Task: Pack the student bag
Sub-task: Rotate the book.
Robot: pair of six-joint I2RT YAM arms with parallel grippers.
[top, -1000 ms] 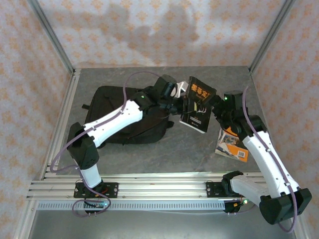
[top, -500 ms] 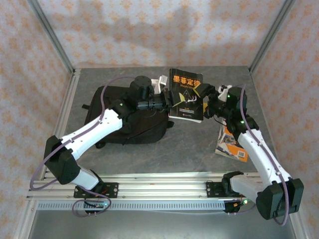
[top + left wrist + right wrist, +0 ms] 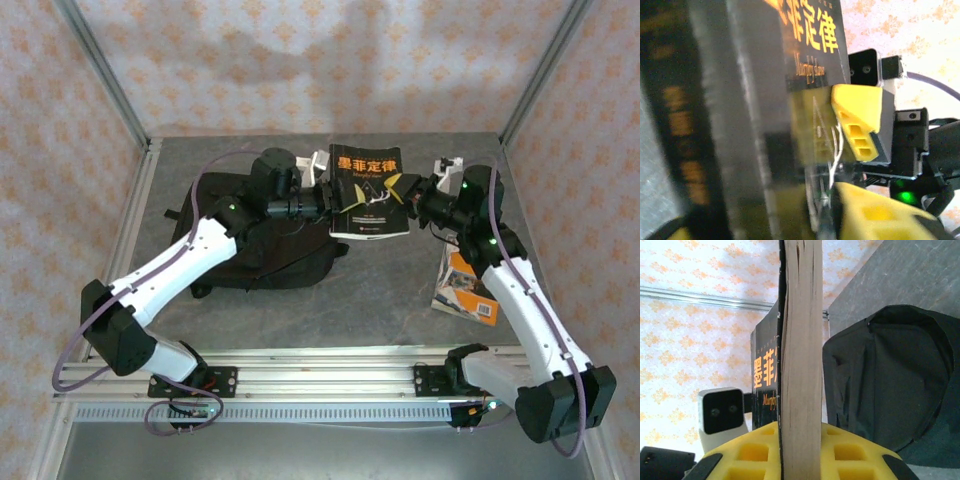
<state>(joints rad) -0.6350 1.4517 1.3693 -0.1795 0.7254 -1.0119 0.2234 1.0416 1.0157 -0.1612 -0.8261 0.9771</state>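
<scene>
A black book [image 3: 365, 190] with orange characters on its cover is held upright in the air above the table's far middle. My right gripper [image 3: 408, 195] is shut on the book's right edge. In the right wrist view the pale page block [image 3: 800, 365] stands clamped in my right gripper [image 3: 801, 450], between its yellow pads. My left gripper [image 3: 325, 203] is at the book's left edge. Its wrist view is blurred, with the book's spine [image 3: 740, 100] between its fingers; grip unclear. The student bag [image 3: 290, 255], a black backpack, lies flat under the left arm, also visible as the dark bag [image 3: 880, 385].
A second book with an orange cover [image 3: 465, 285] lies on the table under the right arm. Aluminium frame posts and patterned walls close off the grey table [image 3: 350, 300] on three sides. The rail with both arm bases runs along the near edge.
The right gripper has closed on the book, which has turned upright and shifted slightly left. The left arm has swung outward to the left while staying at the book's left edge.
</scene>
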